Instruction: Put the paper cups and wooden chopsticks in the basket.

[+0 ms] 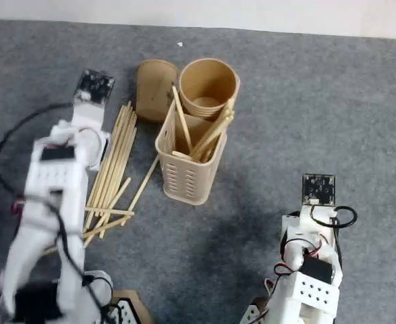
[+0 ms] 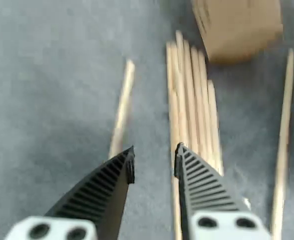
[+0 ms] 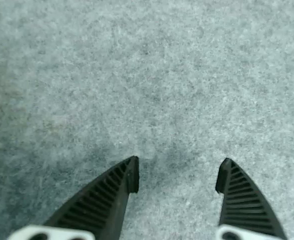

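1. The left fingers [image 2: 109, 187] are apart and gripping nothing, there's just grey worktop [image 2: 46, 75] in the gap.
2. The chopstick bundle [image 2: 192, 105] lies flat, with its edge right at one fingertip. A stray chopstick [image 2: 122, 105] runs under the other finger.
3. The right fingers [image 3: 104, 200] are spread wide over the worktop, well apart from everything.
4. From above, the basket [image 1: 187, 179] stands upright just beside the bundle. A paper cup [image 1: 208, 84] sits in its far end and a few sticks [image 1: 211, 131] poke out.
5. A second cup [image 1: 154, 88] lies on its side next to the basket.
6. The left arm hides part of the bundle from above, so I can't count the sticks. In the left wrist view the tipped cup is blurry and cut off.
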You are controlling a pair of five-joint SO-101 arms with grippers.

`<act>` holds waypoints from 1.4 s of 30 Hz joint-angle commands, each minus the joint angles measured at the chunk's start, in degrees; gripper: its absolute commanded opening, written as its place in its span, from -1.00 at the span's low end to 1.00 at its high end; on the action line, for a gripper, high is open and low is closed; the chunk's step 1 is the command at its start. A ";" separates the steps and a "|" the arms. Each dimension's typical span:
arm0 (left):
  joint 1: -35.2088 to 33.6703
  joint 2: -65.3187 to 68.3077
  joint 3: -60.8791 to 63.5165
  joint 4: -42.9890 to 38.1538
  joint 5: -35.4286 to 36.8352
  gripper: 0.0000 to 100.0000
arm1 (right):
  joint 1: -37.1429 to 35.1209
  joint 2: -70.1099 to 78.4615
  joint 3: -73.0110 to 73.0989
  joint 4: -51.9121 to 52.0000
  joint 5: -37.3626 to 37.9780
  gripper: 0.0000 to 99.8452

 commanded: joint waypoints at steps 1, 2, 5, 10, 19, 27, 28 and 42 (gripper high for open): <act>2.33 -6.73 0.84 0.62 0.88 -0.68 | -0.48 -0.75 1.71 -1.01 0.53 -0.48; 3.03 -6.37 -0.31 2.81 0.97 -0.68 | -0.48 -0.75 1.80 -1.01 0.53 -0.48; 4.79 -2.77 -3.38 6.07 3.69 -0.68 | -0.48 -0.75 1.80 -1.01 0.53 -0.48; 5.58 9.63 -7.87 6.07 9.93 -0.68 | -0.48 -0.75 1.80 -1.01 0.53 -0.48; 3.03 28.62 -16.40 6.33 9.93 -0.68 | -0.48 -0.75 1.63 -1.01 2.73 -0.48; 2.86 31.60 -17.10 6.24 9.85 -0.80 | -0.48 -0.75 1.80 -1.01 2.81 -0.48; 2.86 31.60 -17.10 6.24 9.85 -0.83 | -0.48 -0.75 1.80 -1.01 2.81 -0.48; 2.95 33.89 -16.92 6.33 10.11 -0.75 | -0.48 -0.75 1.80 -1.01 2.81 -0.48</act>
